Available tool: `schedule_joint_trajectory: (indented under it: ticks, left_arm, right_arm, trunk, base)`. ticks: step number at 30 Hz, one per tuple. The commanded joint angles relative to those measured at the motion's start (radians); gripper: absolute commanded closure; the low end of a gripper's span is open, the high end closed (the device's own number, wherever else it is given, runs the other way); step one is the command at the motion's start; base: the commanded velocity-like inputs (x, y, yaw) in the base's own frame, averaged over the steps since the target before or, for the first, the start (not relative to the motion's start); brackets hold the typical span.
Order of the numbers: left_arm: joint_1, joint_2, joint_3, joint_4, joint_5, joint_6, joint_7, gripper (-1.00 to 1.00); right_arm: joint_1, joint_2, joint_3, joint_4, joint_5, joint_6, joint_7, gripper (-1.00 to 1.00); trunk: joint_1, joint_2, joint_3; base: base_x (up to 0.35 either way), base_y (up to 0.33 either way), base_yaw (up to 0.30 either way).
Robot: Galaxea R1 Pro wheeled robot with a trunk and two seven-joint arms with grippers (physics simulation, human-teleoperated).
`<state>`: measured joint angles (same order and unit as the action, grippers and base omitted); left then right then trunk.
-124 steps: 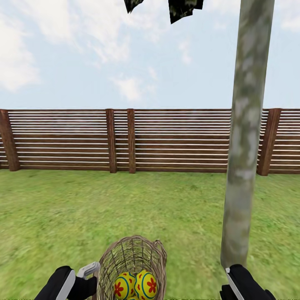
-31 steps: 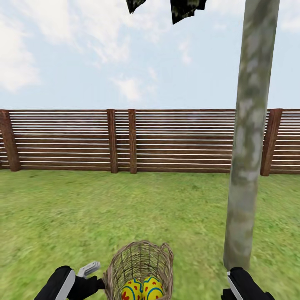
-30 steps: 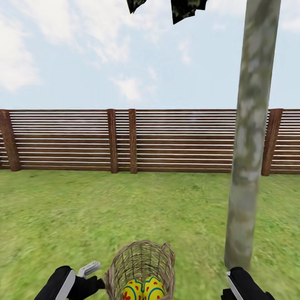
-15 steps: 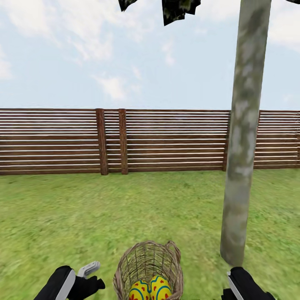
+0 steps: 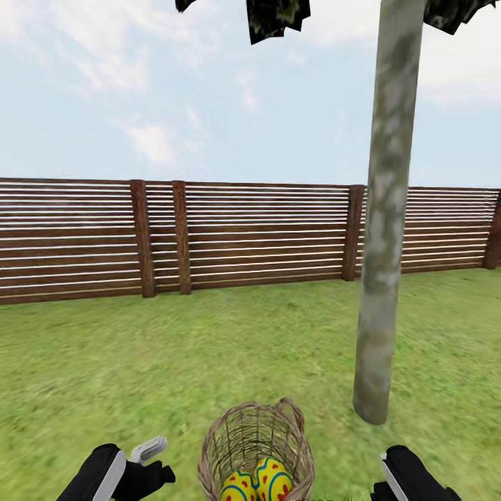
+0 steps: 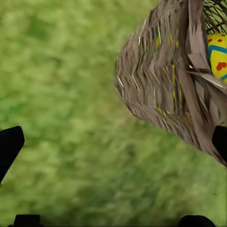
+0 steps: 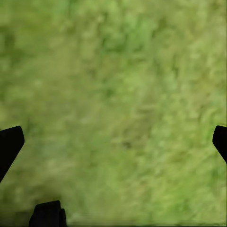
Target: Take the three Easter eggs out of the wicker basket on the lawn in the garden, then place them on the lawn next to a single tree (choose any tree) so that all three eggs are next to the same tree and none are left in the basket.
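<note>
The wicker basket (image 5: 256, 445) stands on the lawn (image 5: 174, 362) right in front of me, between my two arms. Two yellow Easter eggs (image 5: 240, 487) with red marks and blue bands lie side by side in its bottom. The tree (image 5: 379, 278), with its pale mottled trunk, rises just beyond and to the right of the basket. In the left wrist view, my left gripper (image 6: 113, 142) is open over grass beside the basket wall (image 6: 161, 80), and an egg (image 6: 218, 52) shows through the weave. My right gripper (image 7: 113, 142) is open over bare grass.
A brown slatted fence (image 5: 243, 236) closes off the lawn at the back. Dark leaves (image 5: 275, 14) hang at the top of the head view. Open grass stretches left of the basket and around the trunk's foot (image 5: 372, 410).
The whole head view has shifted: the camera has moved, so fence and trunk sit further left and the basket further right in the picture. Both arms keep the same pose.
</note>
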<state>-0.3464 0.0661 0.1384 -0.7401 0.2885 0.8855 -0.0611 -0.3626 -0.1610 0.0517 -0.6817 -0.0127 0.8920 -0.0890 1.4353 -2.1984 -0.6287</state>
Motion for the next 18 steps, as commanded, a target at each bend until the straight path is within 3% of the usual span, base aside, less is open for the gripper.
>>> schedule_joint_trajectory:
  ticks: [1, 18]
  left_arm:
    - [0.000, 0.000, 0.003, -0.001, -0.005, 0.004, -0.006, -1.00]
    - [0.000, 0.000, 0.003, -0.001, -0.005, 0.004, -0.007, -1.00]
  right_arm:
    - [-0.001, -0.002, 0.005, -0.001, -0.002, 0.005, -0.005, -1.00]
    - [-0.001, -0.005, 0.005, -0.002, -0.006, 0.007, -0.005, -1.00]
  trunk:
    - [0.000, -0.001, -0.001]
    - [0.000, -0.001, -0.001]
  base:
    - [0.000, 0.325, -0.287]
    - [0.069, 0.325, -0.287]
